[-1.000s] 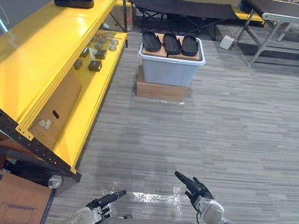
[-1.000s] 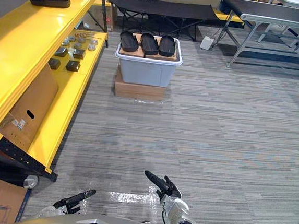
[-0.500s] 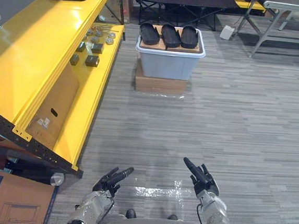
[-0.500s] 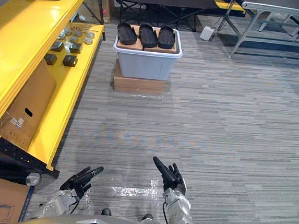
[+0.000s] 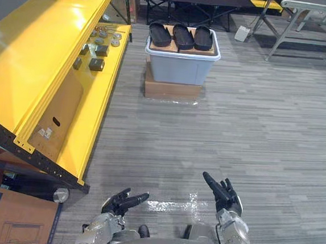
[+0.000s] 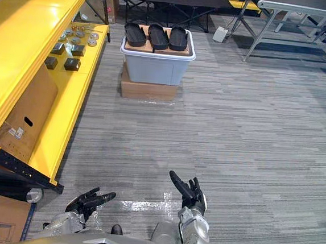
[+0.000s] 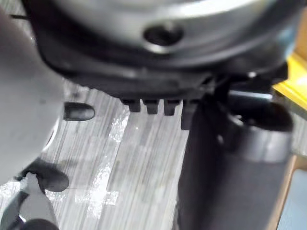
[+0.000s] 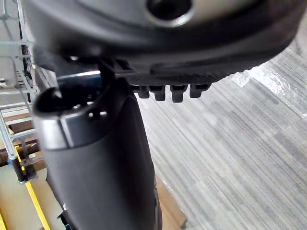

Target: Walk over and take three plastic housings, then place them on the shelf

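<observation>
Left eye view: left hand (image 5: 123, 201) and right hand (image 5: 220, 194) are hanging low, fingers loosely extended, gripping nothing, freed for walking.
Right eye view: three plastic housings (image 6: 155, 35) are waiting atop a grey bin (image 6: 155, 71), well ahead of both hands; the shelf (image 6: 29, 24) is running ahead-left.
Wrist views: mostly floor (image 7: 120, 158) is lying beyond each hand.

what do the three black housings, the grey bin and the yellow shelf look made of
Black housings: likely moulded plastic, smooth, dull sheen. Grey bin: plastic by its rolled rim, matt. Yellow shelf: probably painted metal, glossy with light reflections.
</observation>
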Motion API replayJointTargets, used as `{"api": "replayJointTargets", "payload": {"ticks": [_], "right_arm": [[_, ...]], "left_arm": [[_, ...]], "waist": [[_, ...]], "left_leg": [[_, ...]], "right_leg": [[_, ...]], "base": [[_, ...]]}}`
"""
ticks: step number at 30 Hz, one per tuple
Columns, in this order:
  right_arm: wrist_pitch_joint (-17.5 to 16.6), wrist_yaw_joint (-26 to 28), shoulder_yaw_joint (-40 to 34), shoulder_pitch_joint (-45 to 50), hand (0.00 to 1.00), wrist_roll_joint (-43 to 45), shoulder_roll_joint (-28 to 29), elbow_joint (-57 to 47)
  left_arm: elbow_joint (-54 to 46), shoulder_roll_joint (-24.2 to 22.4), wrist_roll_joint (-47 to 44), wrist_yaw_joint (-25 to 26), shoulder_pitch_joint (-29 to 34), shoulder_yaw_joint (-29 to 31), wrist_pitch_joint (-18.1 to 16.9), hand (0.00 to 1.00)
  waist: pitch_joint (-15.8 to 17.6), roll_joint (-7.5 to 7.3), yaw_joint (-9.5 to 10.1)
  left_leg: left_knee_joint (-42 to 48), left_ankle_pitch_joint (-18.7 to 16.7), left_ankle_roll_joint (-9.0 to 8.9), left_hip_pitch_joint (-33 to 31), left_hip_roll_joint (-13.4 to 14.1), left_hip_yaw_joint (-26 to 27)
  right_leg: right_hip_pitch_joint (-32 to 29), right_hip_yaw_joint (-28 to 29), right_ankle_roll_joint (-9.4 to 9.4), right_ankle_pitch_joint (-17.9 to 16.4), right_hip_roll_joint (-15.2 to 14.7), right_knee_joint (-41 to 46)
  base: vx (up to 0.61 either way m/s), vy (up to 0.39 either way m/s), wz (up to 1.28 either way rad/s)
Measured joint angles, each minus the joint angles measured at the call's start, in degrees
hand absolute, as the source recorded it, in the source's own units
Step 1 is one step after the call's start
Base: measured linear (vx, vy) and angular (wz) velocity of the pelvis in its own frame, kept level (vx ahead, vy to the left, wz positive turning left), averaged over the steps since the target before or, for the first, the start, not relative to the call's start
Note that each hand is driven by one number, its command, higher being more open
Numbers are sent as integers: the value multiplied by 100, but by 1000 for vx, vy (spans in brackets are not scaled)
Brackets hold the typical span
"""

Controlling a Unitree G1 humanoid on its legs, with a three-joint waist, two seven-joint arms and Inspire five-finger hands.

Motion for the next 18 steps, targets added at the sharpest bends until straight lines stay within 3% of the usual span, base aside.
{"api": "replayJointTargets", "payload": {"ticks": [2, 4, 7, 9, 10, 11, 12, 15, 17, 18], "right_arm": [[0, 13, 63, 94, 100, -3, 5, -25], [-2, -8, 96, 187, 100, -131, 44, -145], [-9, 12, 126, 321, 100, -244, 94, -284], [-10, 27, 116, 456, 100, -245, 94, -311], [-6, 27, 100, 518, 100, -253, 44, -309], [-1, 29, 35, 577, 100, -371, 13, -305], [2, 45, -20, 559, 100, -451, 10, -285], [10, 269, -47, 438, 100, -469, -28, -266], [29, 279, -59, 384, 100, -477, -121, -135], [28, 308, -49, 279, 100, -645, -206, -10]], "left_arm": [[0, 39, 7, 4, 6, 4, 7, 100], [-74, 42, 147, 1, 3, 11, 20, 100], [-157, 42, 215, -43, 10, 10, 15, 100], [-158, 30, 309, -83, 12, 4, 2, 100], [-156, -46, 333, -73, 28, 5, 3, 100], [-158, -80, 323, -64, 66, 32, 4, 100], [-151, -105, 293, -61, 58, 53, 5, 100], [-154, -364, -89, -29, 87, 401, 3, 100], [-148, -377, -164, -12, -8, 523, -31, 100], [-175, -433, -187, -11, -10, 625, -116, 100]], "waist": [[13, -7, 20], [27, 18, 45], [-2, -51, 51], [-47, -179, 55], [-71, -68, 40], [-157, 135, 52], [-177, 201, 55], [-118, 331, 59], [-68, 323, 172], [-29, 248, 284]], "left_leg": [[193, -114, -115, 3, 89, -8], [490, -291, -306, -9, 275, -3], [766, -572, -586, 4, 363, -65], [1035, -945, -792, 106, 395, -179], [1200, -1187, -947, 202, 624, -270], [1431, -1309, -1121, 264, 949, -332], [1725, -1339, -1167, 166, 1067, -382], [4680, -887, -1129, -1094, 1823, -412], [5126, -1018, -1116, -1470, 1640, -601], [4631, -1077, -1068, -1704, 1254, -604]], "right_leg": [[-37, -65, 33, 26, 106, -509], [-74, -124, 234, 201, 298, -1531], [-87, 27, 161, 571, 428, -2109], [73, 147, -75, 647, 425, -2042], [143, 44, -222, 716, 546, -1800], [311, -119, -348, 459, 803, -1774], [381, -181, -415, 378, 905, -1798], [1051, -292, -690, 162, 1360, -2135], [1559, -296, -830, 68, 1446, -2396], [1831, -150, -878, 33, 1424, -2557]], "base": [[159, 17, 6], [254, -31, -1], [281, -137, 9], [329, -266, 29], [357, -311, 29], [374, -297, 29], [410, -295, 12], [433, -305, 10], [415, -186, -7], [350, -123, -36]]}}
